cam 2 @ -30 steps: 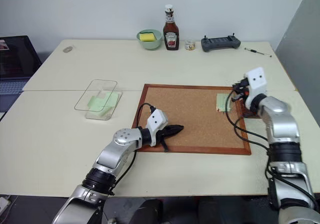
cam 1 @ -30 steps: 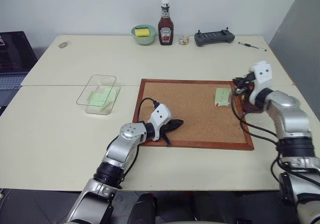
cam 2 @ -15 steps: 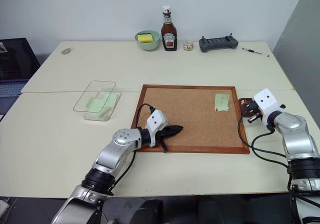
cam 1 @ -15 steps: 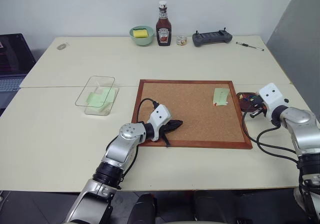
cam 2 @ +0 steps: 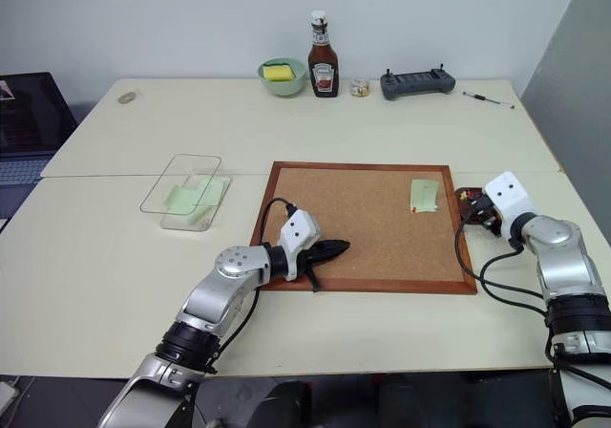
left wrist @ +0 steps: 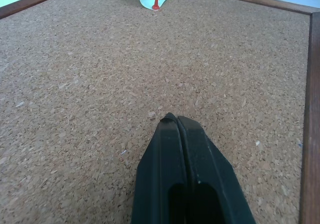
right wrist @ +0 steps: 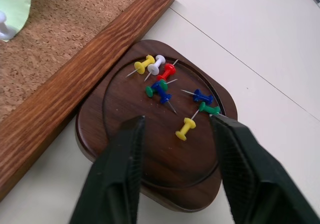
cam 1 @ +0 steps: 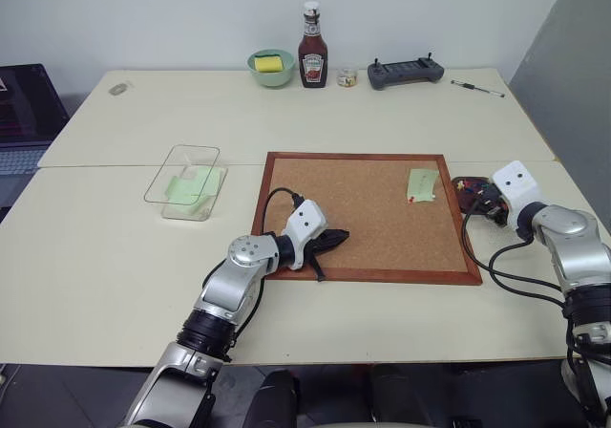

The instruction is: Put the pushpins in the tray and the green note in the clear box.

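Beside the corkboard, right edge: tray [right wrist: 155, 134] touches the frame of the corkboard [cam 1: 363, 213]; 8 pushpins [right wrist: 162, 86] lie in it.
Right gripper [right wrist: 175, 129]: fingers spread wide, empty, just over the tray.
Green note [cam 1: 421, 183]: on the corkboard near its right edge, a red pin [left wrist: 156, 0] in it.
Left gripper [left wrist: 178, 121]: closed, empty, over the corkboard's near left part.
Clear box [cam 1: 186, 180]: well left of the corkboard, green sheets inside.
Room: bare table [cam 1: 115, 256] between box and corkboard.
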`<state>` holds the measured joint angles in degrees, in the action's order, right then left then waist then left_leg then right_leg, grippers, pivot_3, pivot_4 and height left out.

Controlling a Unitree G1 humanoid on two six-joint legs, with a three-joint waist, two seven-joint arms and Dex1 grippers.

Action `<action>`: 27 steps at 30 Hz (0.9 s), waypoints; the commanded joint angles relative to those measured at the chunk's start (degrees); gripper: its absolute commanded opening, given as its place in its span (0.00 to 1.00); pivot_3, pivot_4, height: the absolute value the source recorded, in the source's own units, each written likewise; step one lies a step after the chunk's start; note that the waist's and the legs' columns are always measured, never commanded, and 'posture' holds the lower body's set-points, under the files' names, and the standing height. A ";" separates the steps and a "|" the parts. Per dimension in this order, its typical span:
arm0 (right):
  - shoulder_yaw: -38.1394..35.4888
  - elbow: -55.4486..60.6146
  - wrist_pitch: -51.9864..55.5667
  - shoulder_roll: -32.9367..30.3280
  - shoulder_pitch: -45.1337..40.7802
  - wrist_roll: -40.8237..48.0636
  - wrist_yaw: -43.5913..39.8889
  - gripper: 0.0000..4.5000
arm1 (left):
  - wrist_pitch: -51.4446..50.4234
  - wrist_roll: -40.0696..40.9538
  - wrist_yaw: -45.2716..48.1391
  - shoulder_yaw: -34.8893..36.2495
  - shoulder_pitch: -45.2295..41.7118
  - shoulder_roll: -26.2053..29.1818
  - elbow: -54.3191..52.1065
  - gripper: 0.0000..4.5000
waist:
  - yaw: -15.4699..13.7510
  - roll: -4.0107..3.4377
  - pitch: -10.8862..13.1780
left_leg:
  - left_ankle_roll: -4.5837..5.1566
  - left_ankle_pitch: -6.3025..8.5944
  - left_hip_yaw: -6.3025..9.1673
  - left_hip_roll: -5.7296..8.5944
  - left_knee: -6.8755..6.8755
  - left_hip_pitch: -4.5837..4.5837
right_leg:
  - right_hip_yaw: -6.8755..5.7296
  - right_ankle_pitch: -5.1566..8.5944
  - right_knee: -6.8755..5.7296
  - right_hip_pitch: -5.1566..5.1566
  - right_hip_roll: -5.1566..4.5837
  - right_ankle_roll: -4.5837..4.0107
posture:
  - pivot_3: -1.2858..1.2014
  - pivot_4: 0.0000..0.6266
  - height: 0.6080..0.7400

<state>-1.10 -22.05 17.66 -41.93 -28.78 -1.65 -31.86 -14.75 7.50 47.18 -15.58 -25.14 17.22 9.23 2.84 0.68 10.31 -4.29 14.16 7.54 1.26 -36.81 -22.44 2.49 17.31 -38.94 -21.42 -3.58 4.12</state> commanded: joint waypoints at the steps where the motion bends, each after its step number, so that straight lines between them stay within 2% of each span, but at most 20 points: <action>1: -4.07 6.93 1.39 -0.41 0.06 4.87 -3.24 0.68 | -0.70 -0.79 0.91 -1.10 0.39 0.15 1.26 0.00 | 0.00 0.00 0.00 | 0.00 0.00 0.00 0.00 0.00 0.00 | 0.00 0.00 0.00 0.00 0.00 0.00 | 0.52 0.24 1.00; 4: -5.59 12.37 5.50 0.54 2.67 10.86 -8.12 0.68 | -0.60 -0.79 0.99 -1.04 0.36 0.23 1.34 0.00 | -0.03 0.00 0.00 | 0.00 0.00 0.04 0.00 0.00 0.00 | -0.02 0.00 0.00 0.02 0.00 0.00 | 0.52 0.24 1.00; 8: -4.47 16.41 7.75 2.59 5.48 13.75 -10.23 0.68 | -0.51 -0.82 1.13 -1.13 0.23 0.19 1.45 0.00 | -0.10 0.01 0.00 | 0.00 0.00 0.08 -0.01 -0.01 0.00 | -0.07 0.00 0.03 0.06 0.00 0.00 | 0.52 0.24 1.00; 19: -2.49 7.11 3.76 9.22 0.13 10.84 -5.65 0.68 | -0.83 -0.91 1.10 -0.83 0.21 0.44 1.10 0.00 | -0.05 0.00 0.00 | 0.00 0.00 0.06 0.00 0.00 0.02 | -0.04 0.00 0.00 0.03 0.00 0.00 | 0.52 0.24 1.00; 22: -2.45 5.58 2.84 9.61 -0.70 10.43 -5.37 0.59 | -0.95 -0.90 1.04 -0.70 0.36 0.53 0.92 0.00 | -0.06 0.00 0.00 | 0.00 0.00 0.05 0.00 0.00 0.01 | -0.04 0.00 0.01 0.02 0.00 0.00 | 0.52 0.24 1.00; 27: -2.17 3.95 2.07 9.98 -1.55 9.84 -5.02 0.37 | -1.01 -0.89 0.96 -0.61 0.51 0.55 0.84 0.00 | 0.00 0.00 0.00 | 0.00 0.00 0.05 0.00 0.00 0.02 | -0.04 0.00 0.00 0.02 0.01 0.00 | 0.52 0.24 1.00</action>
<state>-3.03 -18.51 21.41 -31.97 -28.87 8.14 -37.19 -14.65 7.44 47.97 -15.43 -25.51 17.48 9.60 2.84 0.67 10.30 -4.29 14.16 7.59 1.26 -36.81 -22.42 2.45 17.31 -38.93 -21.40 -3.58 4.12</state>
